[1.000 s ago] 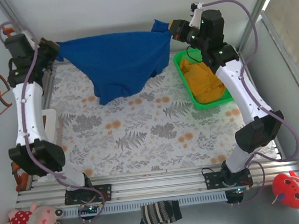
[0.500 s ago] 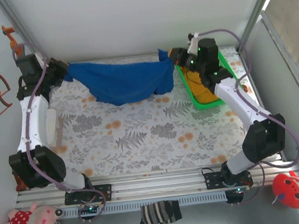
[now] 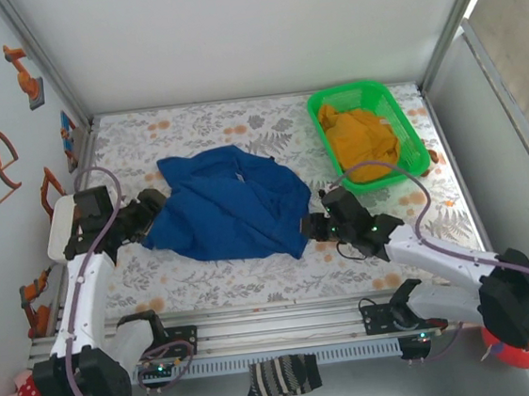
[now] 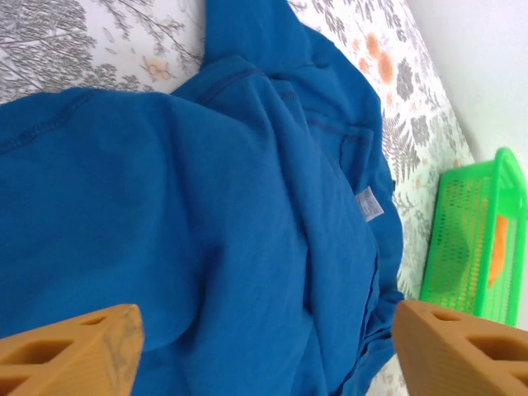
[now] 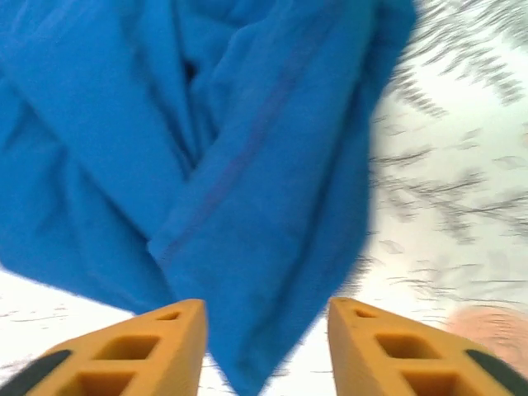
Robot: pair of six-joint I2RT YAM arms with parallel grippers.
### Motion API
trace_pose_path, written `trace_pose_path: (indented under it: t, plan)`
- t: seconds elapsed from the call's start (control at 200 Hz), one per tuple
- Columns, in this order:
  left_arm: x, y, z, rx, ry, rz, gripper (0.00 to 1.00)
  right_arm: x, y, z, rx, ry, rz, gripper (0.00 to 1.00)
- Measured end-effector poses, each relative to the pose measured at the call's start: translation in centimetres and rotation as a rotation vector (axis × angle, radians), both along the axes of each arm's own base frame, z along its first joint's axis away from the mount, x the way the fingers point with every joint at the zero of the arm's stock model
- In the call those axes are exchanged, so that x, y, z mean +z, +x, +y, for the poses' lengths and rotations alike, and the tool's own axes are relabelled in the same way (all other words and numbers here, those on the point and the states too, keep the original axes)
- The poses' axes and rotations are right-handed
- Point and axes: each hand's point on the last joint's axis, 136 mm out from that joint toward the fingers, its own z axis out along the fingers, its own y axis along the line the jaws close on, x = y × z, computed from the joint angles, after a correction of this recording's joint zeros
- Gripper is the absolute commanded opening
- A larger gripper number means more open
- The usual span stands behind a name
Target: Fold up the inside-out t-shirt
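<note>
While t-shirt [image 3: 232, 206] lies loose | left gripper [image 4: 268, 322] wide; right gripper [image 5: 266, 318] narrower; both empty

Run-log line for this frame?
t-shirt: rumpled on table | left gripper: open, at left edge | right gripper: open, at right corner

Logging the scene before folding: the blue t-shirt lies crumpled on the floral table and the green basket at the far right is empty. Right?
Not quite. The green basket is not empty: it holds a mustard-yellow garment, as the top external view shows. The rest stands: the blue t-shirt lies crumpled on the floral table.
</note>
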Motion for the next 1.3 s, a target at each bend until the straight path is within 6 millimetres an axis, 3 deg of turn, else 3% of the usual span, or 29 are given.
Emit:
trace_pose_path:
  t: [0.11, 0.21, 0.28, 0.386, 0.516, 0.641, 0.806, 1.016, 1.297]
  plan:
    - [0.9, 0.7, 0.5, 0.0, 0.038, -0.008, 0.85, 2.8, 1.8, -0.5, -0.013, -0.097, -0.054, 0.51]
    - [1.9, 2.4, 0.9, -0.008, 0.067, -0.007, 0.86, 5.7, 4.5, 1.1, 0.005, -0.146, -0.102, 0.53]
    - [2.0, 3.7, 1.2, -0.015, 0.087, 0.004, 0.86, 6.2, 6.0, 2.4, 0.026, -0.173, -0.104, 0.54]
    - [1.2, 5.3, 1.6, -0.028, 0.124, 0.043, 0.86, 4.3, 7.6, 3.8, 0.054, -0.241, -0.054, 0.55]
    - [-0.5, 6.1, 1.7, -0.049, 0.158, 0.093, 0.86, 0.3, 8.6, 4.4, 0.064, -0.337, 0.04, 0.57]
    - [-1.7, 6.0, 1.7, -0.065, 0.18, 0.129, 0.87, -2.4, 7.9, 4.7, 0.078, -0.387, 0.109, 0.59]
    - [-1.8, 6.0, 1.6, -0.075, 0.192, 0.129, 0.87, -4.3, 6.5, 5.9, 0.108, -0.441, 0.143, 0.61]
    - [-1.9, 5.9, 1.7, -0.08, 0.203, 0.132, 0.88, -4.5, 7.2, 3.9, 0.029, -0.529, 0.13, 0.66]
    - [-1.9, 5.8, 1.6, -0.093, 0.21, 0.134, 0.89, -1.9, 11.7, 1.7, -0.114, -0.503, 0.092, 0.64]
